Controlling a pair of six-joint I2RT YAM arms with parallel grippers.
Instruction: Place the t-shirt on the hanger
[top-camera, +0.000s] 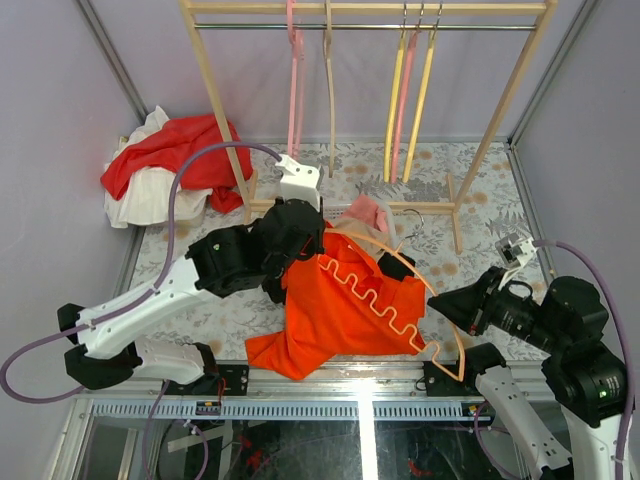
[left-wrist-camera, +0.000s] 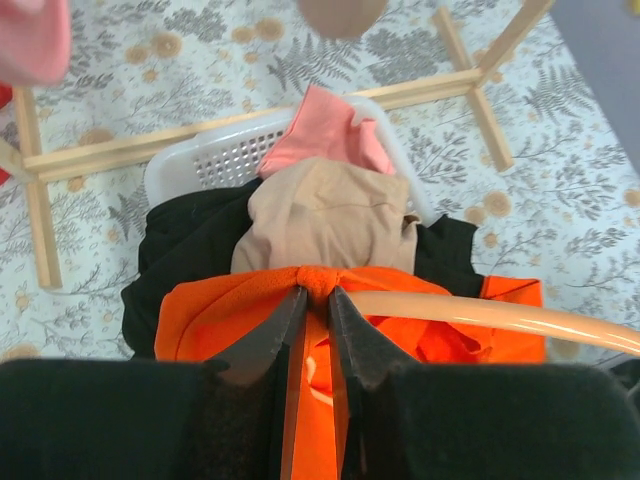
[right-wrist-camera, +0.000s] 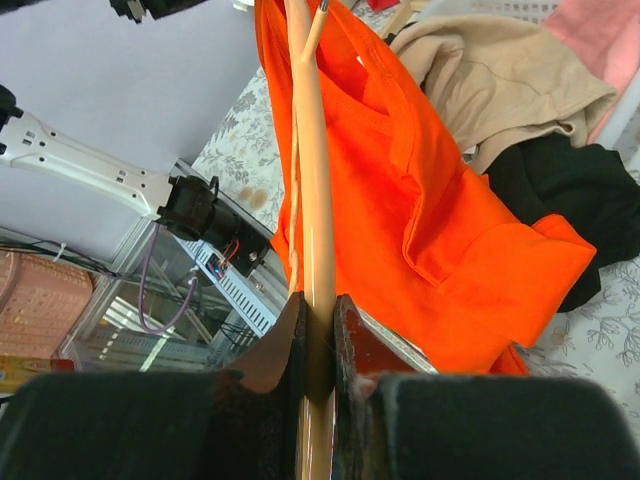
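Left pincer (left-wrist-camera: 318, 292): fingers together, clamped on a bunched fold of the orange t-shirt (top-camera: 335, 315), at the shirt's top edge. Right pincer (right-wrist-camera: 318, 305): fingers together on the smooth peach arm of the hanger (top-camera: 372, 290), bar pinched between both pads. From the left grip, the shirt drapes down and toward the near desk edge, with its lower hem bunched there. The hanger lies across the shirt's front: the wavy lower bar runs diagonally over the orange cloth, and the metal hook sticks out at the far side, past the shirt's top. In the right wrist view the gripped arm runs up along the collar area; can't tell whether its tip is inside the neck opening or just against it. In the left wrist view the peach arm passes just right of the left fingers, close over the orange fabric. Just behind the shirt is a white laundry basket (left-wrist-camera: 225, 155) with a tan garment (left-wrist-camera: 330, 215), a black cloth (left-wrist-camera: 190, 240) and a pink cloth (left-wrist-camera: 330, 135) piled in and over it. Further back a wooden garment rack (top-camera: 215, 90) stands on the floral desk (top-camera: 440, 165), with pink, beige and yellow hangers on its rail. Far left corner: red cloth (top-camera: 170, 150) on top of a white cloth (top-camera: 145, 200), well apart from the shirt.
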